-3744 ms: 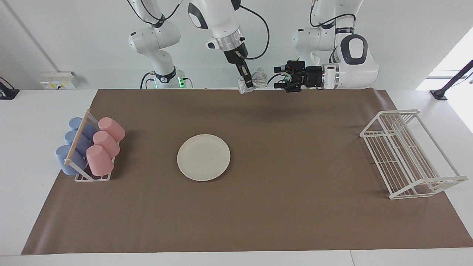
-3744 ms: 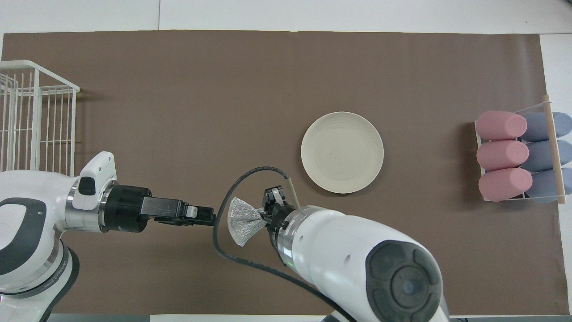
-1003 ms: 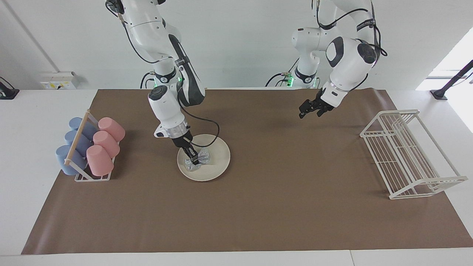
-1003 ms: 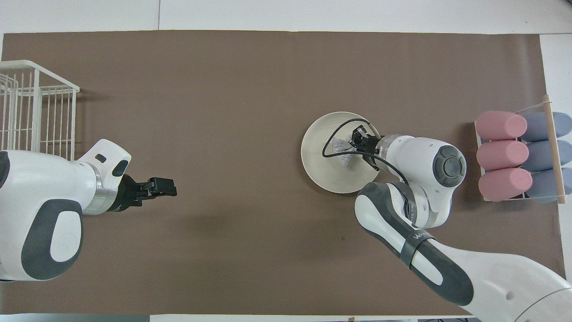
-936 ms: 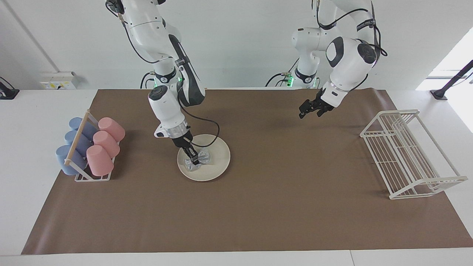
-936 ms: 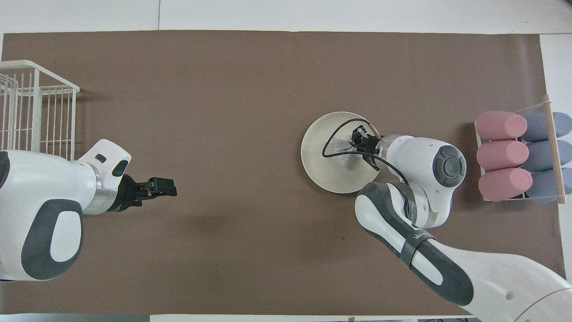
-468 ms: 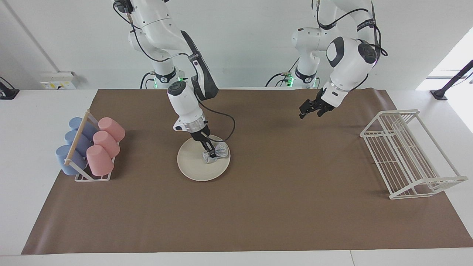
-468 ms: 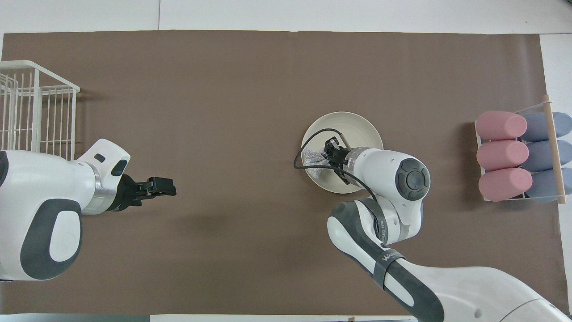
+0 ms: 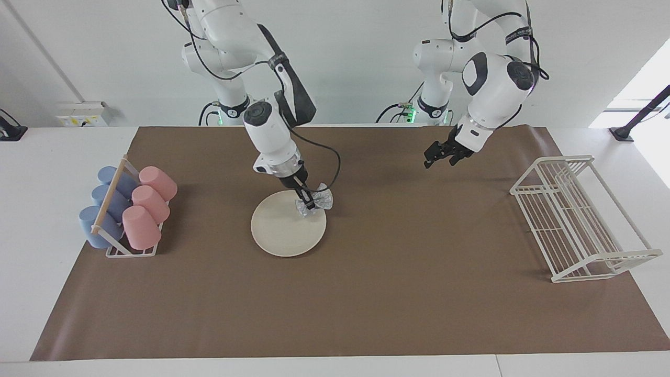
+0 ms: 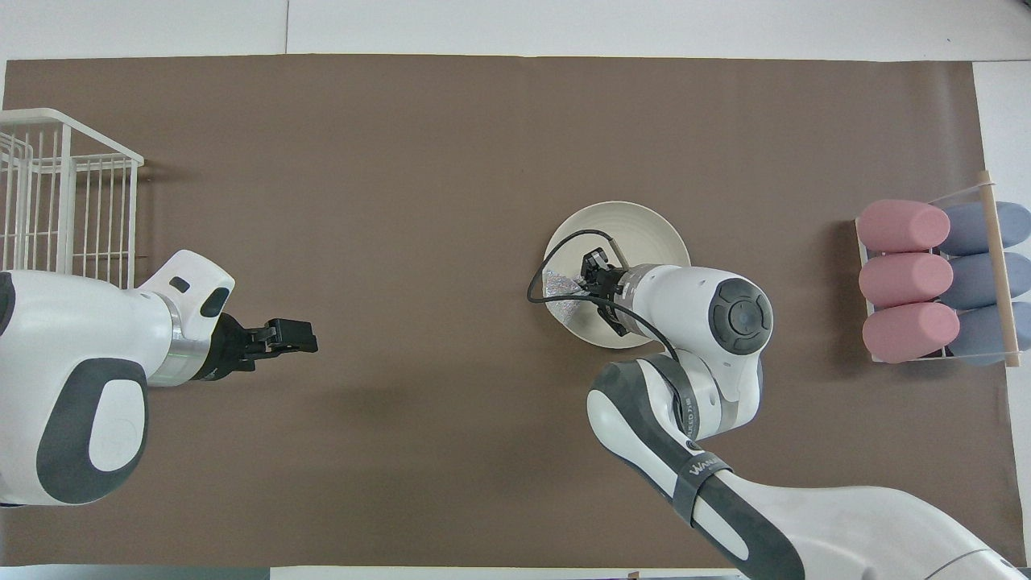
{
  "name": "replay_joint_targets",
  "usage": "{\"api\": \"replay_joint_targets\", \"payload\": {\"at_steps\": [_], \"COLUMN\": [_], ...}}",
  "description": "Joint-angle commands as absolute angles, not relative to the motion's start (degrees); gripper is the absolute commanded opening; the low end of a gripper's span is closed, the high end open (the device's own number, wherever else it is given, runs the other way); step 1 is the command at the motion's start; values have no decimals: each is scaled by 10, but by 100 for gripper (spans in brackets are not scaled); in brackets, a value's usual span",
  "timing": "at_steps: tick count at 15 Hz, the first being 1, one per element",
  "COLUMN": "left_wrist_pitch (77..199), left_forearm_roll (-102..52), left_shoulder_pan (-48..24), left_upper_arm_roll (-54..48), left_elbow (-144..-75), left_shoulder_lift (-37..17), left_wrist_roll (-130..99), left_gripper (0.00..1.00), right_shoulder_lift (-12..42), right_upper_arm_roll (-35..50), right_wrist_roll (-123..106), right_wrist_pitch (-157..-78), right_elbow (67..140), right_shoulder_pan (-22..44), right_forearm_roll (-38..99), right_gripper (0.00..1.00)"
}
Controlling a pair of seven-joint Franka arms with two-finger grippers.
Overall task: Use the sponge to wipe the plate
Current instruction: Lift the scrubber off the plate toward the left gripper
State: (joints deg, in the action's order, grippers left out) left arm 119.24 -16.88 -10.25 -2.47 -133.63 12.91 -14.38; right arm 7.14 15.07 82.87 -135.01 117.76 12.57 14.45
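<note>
Round cream-white plate (image 9: 285, 228) (image 10: 636, 229), flat on the brown mat, bare in the middle. Silvery bow-tie sponge (image 9: 314, 201) (image 10: 560, 287), pinched at the waist, over the plate's rim nearest the left arm's end

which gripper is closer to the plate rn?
Right. The right gripper, shut on the sponge, is over the plate's rim. The left gripper waits open over bare mat toward the wire rack.

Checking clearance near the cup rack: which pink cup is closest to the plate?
The middle pink cup on the rack; the other two pink cups lie slightly farther from the round cream-white plate.
</note>
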Motion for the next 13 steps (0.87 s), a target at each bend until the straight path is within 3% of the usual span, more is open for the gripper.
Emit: {"api": "replay_joint_targets", "payload": {"at_steps": [1,5,13], "left_wrist_pitch": [1208,1205,1145], "left_forearm_roll": [-206,-342,-669], "left_shoulder_pan": [-103,-111,-112], "left_upper_arm_roll": [-23,-25,-25], "left_elbow": [-1325,-1317,-1298], "left_shoulder_lift": [125,140,182], "left_wrist_roll": [-156,-154,-104], "left_gripper": [100,100,100], "right_shoulder_lift": [15,4,28], "right_upper_arm_roll": [150,156,156], "right_wrist_roll": [909,1029,1235], "right_wrist_pitch": [-1163,-1021,-1083], "right_elbow": [1071,951,955], "right_shoulder_pan": [125,148,280], "right_forearm_roll": [73,61,-12], "right_gripper": [0,0,0]}}
